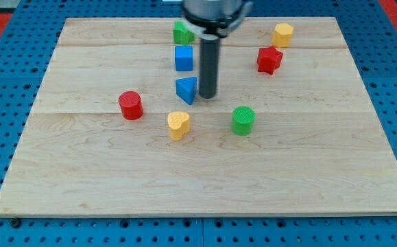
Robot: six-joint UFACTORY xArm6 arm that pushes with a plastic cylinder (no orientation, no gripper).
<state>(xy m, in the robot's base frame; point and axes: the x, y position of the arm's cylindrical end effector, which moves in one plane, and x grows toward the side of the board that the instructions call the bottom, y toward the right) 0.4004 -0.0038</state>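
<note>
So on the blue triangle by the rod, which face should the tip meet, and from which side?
There is no hand here, only a pushing tip, so contact replaces grip. My tip sits at the blue triangle on its view-right side, touching or nearly so. That side looks like a flat face, probably the steadiest contact. The blue cube stands just above it, the yellow heart below, both apart from it.

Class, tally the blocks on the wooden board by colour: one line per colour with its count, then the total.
Red: 2, the red cylinder and the red block
Blue: 2, the blue cube and the blue triangular block beside my tip
Yellow: 2, the yellow heart and the yellow block
Green: 2, the green cylinder and the green block
Total: 8
</note>
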